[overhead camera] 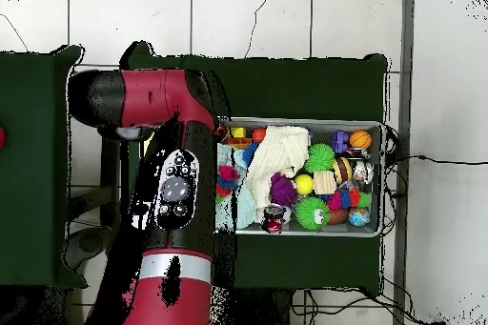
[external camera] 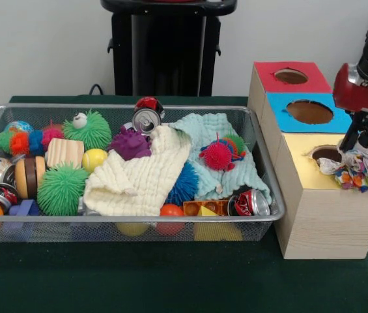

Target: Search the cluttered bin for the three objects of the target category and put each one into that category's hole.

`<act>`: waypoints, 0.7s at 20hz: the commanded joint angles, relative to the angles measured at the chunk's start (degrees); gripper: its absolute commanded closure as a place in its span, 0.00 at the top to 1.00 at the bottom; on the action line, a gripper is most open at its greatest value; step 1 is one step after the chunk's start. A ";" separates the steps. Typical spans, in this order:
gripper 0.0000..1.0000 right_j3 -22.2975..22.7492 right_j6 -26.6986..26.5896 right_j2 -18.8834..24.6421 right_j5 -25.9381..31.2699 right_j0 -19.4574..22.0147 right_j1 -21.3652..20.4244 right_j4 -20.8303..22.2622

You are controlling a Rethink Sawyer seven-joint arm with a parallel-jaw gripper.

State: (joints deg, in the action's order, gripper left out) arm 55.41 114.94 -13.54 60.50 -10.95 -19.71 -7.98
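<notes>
My gripper [external camera: 358, 145] is at the right of the front view, above the yellow top of the wooden box [external camera: 320, 222]. It is shut on a crumpled multicoloured patterned cloth [external camera: 361, 168], which lies beside the yellow hole [external camera: 327, 154] and spills over the box's right edge. In the wire bin [external camera: 125, 106], a cream cloth [external camera: 138, 173] and a pale teal cloth [external camera: 216, 140] lie over the clutter. In the overhead view the red arm [overhead camera: 176, 197] hides the box and the gripper; the cream cloth [overhead camera: 276, 154] shows in the bin [overhead camera: 381, 178].
The box also has a red-topped hole [external camera: 290, 76] and a blue-topped hole [external camera: 309, 111]. The bin holds soda cans [external camera: 146, 119] [external camera: 252, 203], green spiky balls [external camera: 61, 189], a purple spiky toy [external camera: 130, 143], a wooden block [external camera: 64, 152] and small balls.
</notes>
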 commanded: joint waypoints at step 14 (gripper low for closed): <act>0.00 3.50 17.68 -0.51 -6.81 1.88 1.95 -3.69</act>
State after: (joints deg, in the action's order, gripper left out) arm 53.84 114.94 -14.84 59.74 -10.22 -17.50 -10.00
